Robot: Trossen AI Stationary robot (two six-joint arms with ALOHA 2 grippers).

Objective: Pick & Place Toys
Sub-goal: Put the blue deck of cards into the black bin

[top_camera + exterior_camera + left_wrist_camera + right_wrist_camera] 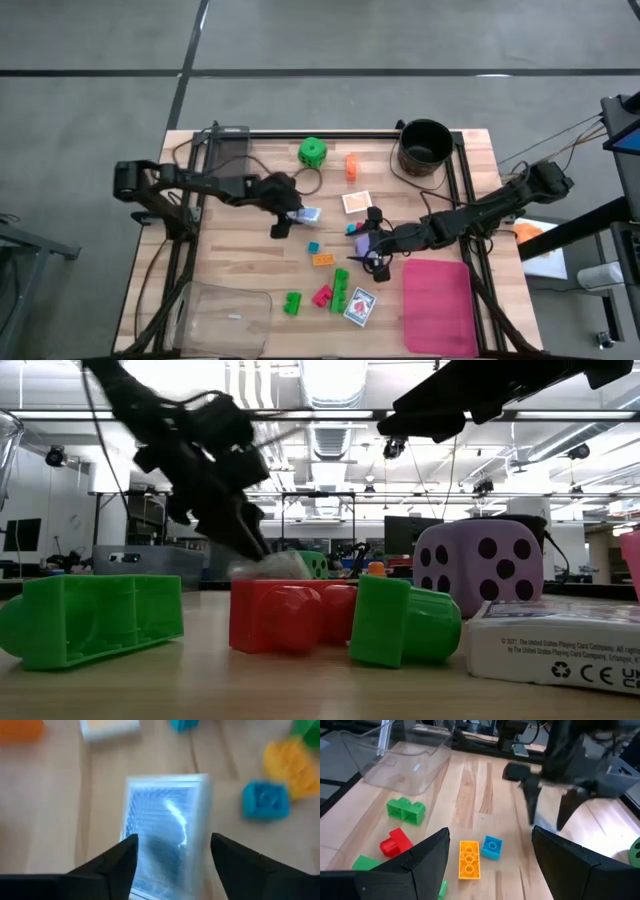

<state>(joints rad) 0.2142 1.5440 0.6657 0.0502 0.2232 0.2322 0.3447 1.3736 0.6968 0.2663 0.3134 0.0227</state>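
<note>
From above, the left gripper (285,222) sits just left of the table's middle, its tip over a pale blue card pack (310,214). Its own wrist camera gives what the overhead cannot: the blue card pack (167,827) lies flat on the wood between the 2 dark fingers (112,862), which are still above it, the left one overlapping its edge in view, so the pincer is not yet down around it and not yet clamped.

The right gripper (372,255) reaches in from 3 o'clock toward the centre, with a purple die (366,243) right at its tip. Whether it holds that die I cannot tell; its wrist view shows 2 fingers (427,857) standing wide with nothing between them, and looks past an orange brick (469,859) and a small blue brick (492,847) to the left arm's pincer (547,815) coming down.

Only the overhead lays out the rest: a green die (313,151) at 12 o'clock, an orange block (351,165) beside it, a black bucket (425,146) at 1 o'clock, a pink tray (436,305) at 5 o'clock, a clear tub (222,318) at 7 o'clock.

The table-level view adds the near row: a green brick (95,618), a red brick (290,615), a second green brick (402,622), the purple die (478,565), and a boxed card pack (560,645).
</note>
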